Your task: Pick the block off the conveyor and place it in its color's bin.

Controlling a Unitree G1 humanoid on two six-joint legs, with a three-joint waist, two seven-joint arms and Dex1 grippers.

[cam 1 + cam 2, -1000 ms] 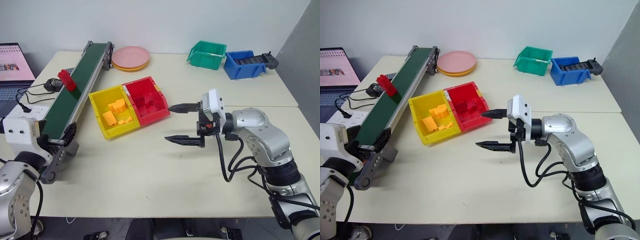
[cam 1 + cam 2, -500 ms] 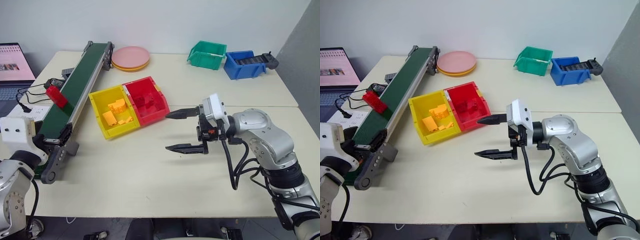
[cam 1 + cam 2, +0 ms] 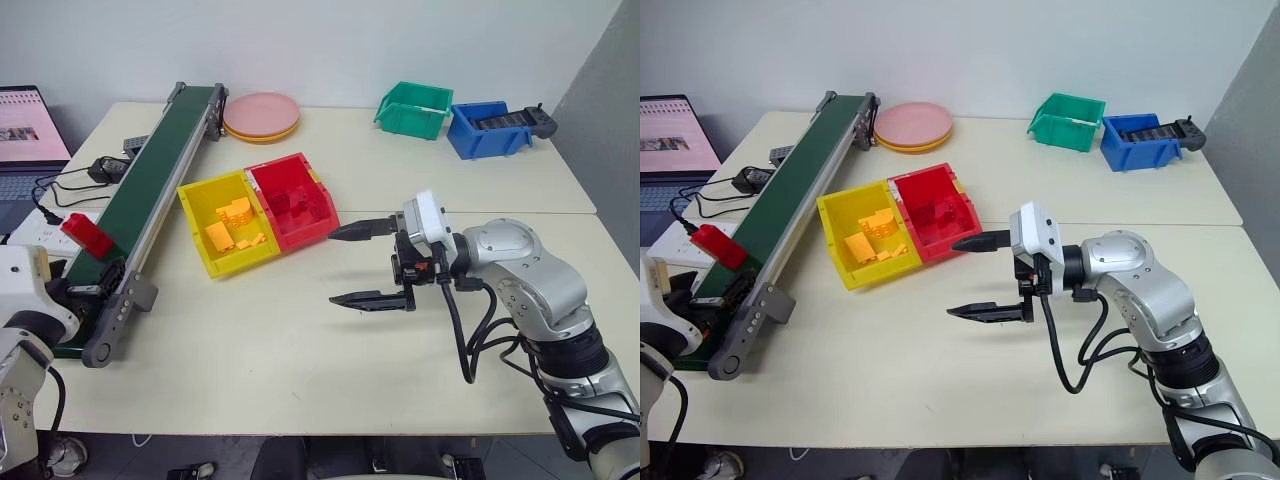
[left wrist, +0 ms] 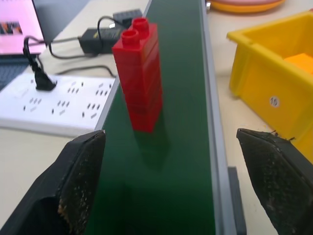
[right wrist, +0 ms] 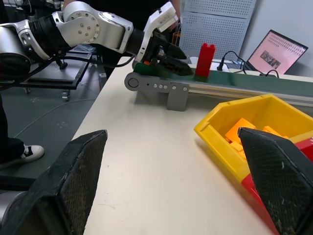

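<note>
The red block (image 3: 88, 236) stands upright on the dark green conveyor (image 3: 150, 180), close to the belt's near end. My left gripper (image 4: 170, 138) sits at that end and is open, its fingers on either side of the belt with the block (image 4: 139, 81) just ahead of them, not touching. The right wrist view shows the same from the side, with the block (image 5: 205, 59) beside the left gripper (image 5: 168, 58). The red bin (image 3: 308, 233) lies mid-table, to the right of the conveyor. My right gripper (image 3: 334, 267) hovers open and empty just right of the red bin.
A yellow bin (image 3: 240, 262) with orange pieces touches the red bin's left side. Pink plates (image 3: 261, 115), a green bin (image 3: 413, 108) and a blue bin (image 3: 487, 128) stand at the back. A laptop (image 3: 30, 130), power strip (image 3: 50, 225) and cables lie left of the conveyor.
The block has ridden down the belt toward its near end and my left gripper. The left arm has shifted a little left and down. The right gripper has shifted slightly.
</note>
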